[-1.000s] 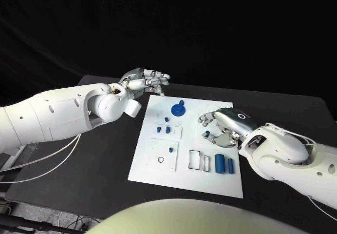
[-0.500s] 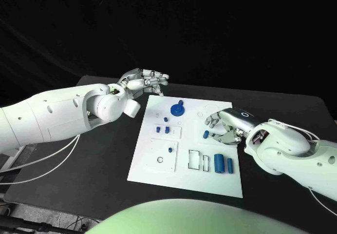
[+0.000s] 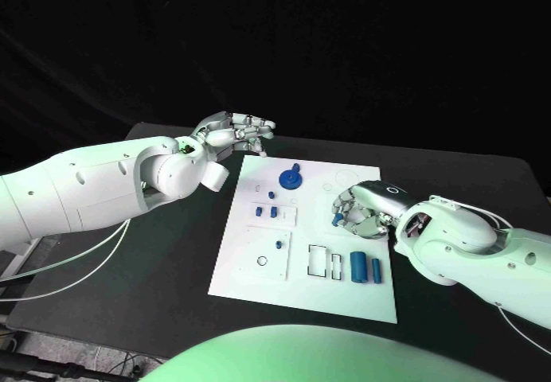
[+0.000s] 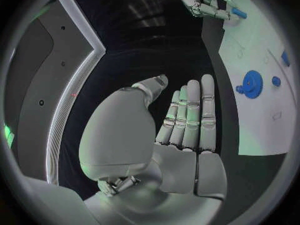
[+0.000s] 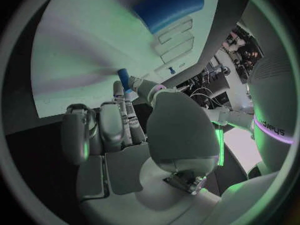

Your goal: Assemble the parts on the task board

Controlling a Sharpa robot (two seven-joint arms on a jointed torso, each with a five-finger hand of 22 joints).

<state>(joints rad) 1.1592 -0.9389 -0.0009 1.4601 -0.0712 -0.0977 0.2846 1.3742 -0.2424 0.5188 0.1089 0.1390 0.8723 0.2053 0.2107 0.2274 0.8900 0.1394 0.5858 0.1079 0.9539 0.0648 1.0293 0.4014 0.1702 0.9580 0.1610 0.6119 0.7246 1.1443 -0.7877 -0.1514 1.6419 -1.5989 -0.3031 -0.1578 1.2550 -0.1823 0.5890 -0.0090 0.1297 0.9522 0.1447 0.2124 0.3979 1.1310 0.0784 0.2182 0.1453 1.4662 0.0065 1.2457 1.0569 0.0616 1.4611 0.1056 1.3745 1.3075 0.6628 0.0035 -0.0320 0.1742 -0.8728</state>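
Note:
The white task board (image 3: 259,274) lies mid-table. My right hand (image 3: 361,210) hovers over the board's right part and pinches a small blue peg (image 3: 338,217) between thumb and fingertip; the right wrist view shows the peg (image 5: 123,78) at the fingertips, just above the board. A blue gear (image 3: 293,179) sits near the far edge, with four short blue pegs (image 3: 267,212) to the left of my right hand. Two blue cylinders (image 3: 368,267) lie toward the near right. My left hand (image 3: 236,131) hovers off the board's far left corner, fingers straight and holding nothing.
Rectangular slots (image 3: 325,263) and a round hole (image 3: 264,260) mark the board's near half. The left wrist view shows the gear (image 4: 252,80) and my right hand (image 4: 203,2) across the board. Black table (image 3: 150,263) surrounds the board.
My right hand's fingers, spread around the small blue peg before, have closed on it. The left hand has stayed where it was.

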